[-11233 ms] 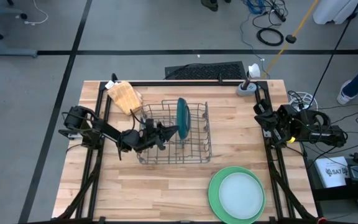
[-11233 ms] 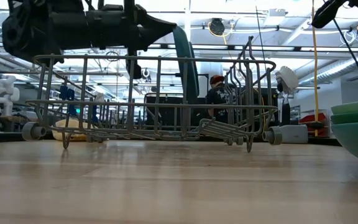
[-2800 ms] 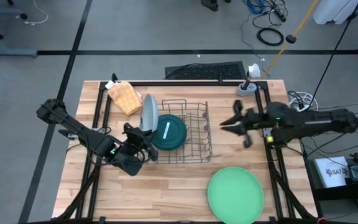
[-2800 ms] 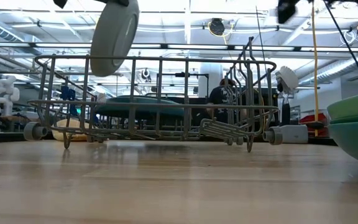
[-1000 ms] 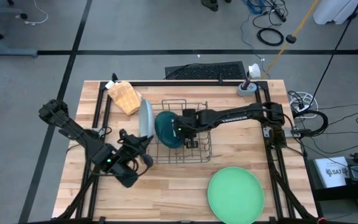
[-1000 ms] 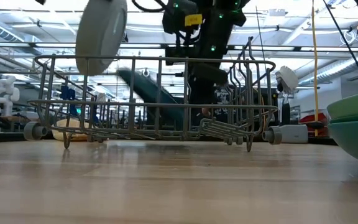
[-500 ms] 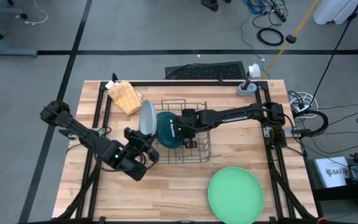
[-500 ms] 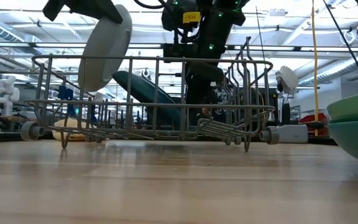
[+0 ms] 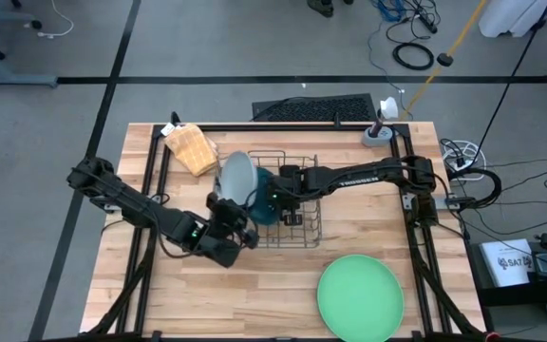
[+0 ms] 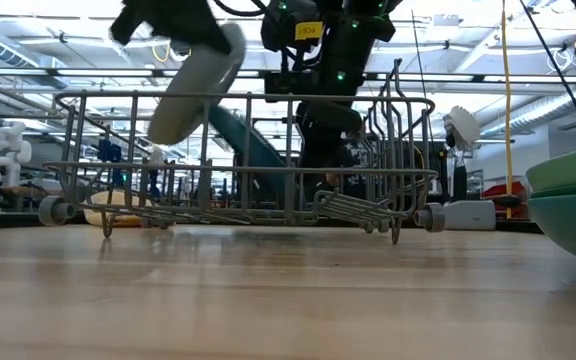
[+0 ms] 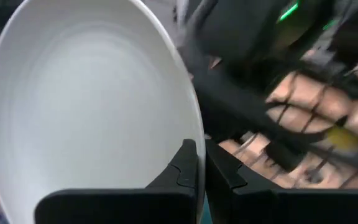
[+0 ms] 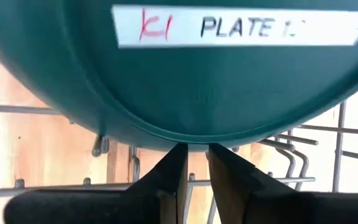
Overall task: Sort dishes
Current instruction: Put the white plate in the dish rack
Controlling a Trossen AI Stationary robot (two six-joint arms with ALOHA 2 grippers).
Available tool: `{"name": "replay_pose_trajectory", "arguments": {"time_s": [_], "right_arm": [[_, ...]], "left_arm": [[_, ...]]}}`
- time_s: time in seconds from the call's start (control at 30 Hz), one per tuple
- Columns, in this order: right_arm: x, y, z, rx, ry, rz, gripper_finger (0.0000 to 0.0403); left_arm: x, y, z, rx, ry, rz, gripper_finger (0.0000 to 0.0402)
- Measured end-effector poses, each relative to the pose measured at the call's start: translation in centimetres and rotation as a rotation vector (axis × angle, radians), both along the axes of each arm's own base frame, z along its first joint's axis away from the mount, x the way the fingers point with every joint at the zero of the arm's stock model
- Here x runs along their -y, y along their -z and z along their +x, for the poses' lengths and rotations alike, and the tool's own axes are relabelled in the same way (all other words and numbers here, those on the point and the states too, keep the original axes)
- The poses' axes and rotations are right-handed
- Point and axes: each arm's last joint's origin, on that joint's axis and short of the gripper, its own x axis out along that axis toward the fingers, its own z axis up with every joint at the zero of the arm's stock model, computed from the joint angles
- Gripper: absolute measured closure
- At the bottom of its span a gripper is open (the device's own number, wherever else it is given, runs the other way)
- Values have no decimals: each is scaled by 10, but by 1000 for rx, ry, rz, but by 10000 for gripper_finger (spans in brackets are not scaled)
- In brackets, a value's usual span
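The small pale grey-white plate (image 9: 236, 178) is held by its rim in the left gripper (image 11: 197, 163), whose fingers are pinched tight on the edge; the plate is tilted and raised over the left end of the wire rack (image 9: 297, 220), near the table's back-left quarter. The right gripper (image 12: 192, 157) is partly open at the lower rim of the dark teal plate (image 9: 266, 197), which leans inside the rack, partly hidden in the high view by the pale plate. A label reading "PLATE" is seen on its underside in the right wrist view.

The step in hand is judged to be the seating of both plates upright between the rack's wires. It would be done best if the teal plate were steadied on edge in one slot first, and the pale plate lowered into a free slot beside it, rim first and square to the wires. The two plates appear close, and the arms cross over the rack, so contact between rims or fingers is the likely fault. The left grip should not be released until the plate is borne by the wires.

The large light green plate (image 9: 359, 295) lies flat near the table's front edge, toward the right corner; a darker rim under it is seen in the low view. A tan waffle-textured cloth (image 9: 191, 147) lies at the back-left corner. The surface is pale wooden planking (image 9: 254, 294). Beyond it, a grey floor, cables and a bright workshop hall are seen.
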Motion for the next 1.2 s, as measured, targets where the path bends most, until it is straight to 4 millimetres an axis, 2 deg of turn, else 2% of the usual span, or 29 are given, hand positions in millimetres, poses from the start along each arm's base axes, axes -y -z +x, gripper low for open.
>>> {"name": "replay_pose_trajectory", "arguments": {"time_s": [0.23, 0.4, 0.63, 0.87, 1.0, 1.07, 1.2], "right_arm": [[-3, 0, 0, 2, -14, -9, 344], [-13, -5, 0, 0, -65, -67, 343], [-30, -34, 3, 71, -110, -122, 309], [-51, -74, -2, 105, -163, -219, 257], [-61, -94, -9, 141, -154, -251, 246], [-64, -104, -8, 214, -138, -242, 246], [-67, -106, -12, 207, -136, -234, 247]], "left_arm": [[1, -8, 8, 37, 39, 35, 389], [1, -9, 9, 44, 45, 28, 389], [2, -10, 11, 52, 65, 20, 389], [1, -6, 17, 52, 75, 15, 389], [1, -6, 22, 65, 79, 21, 389], [2, -8, 25, 96, 98, 2, 389], [1, -13, 30, 110, 141, 33, 389]]}}
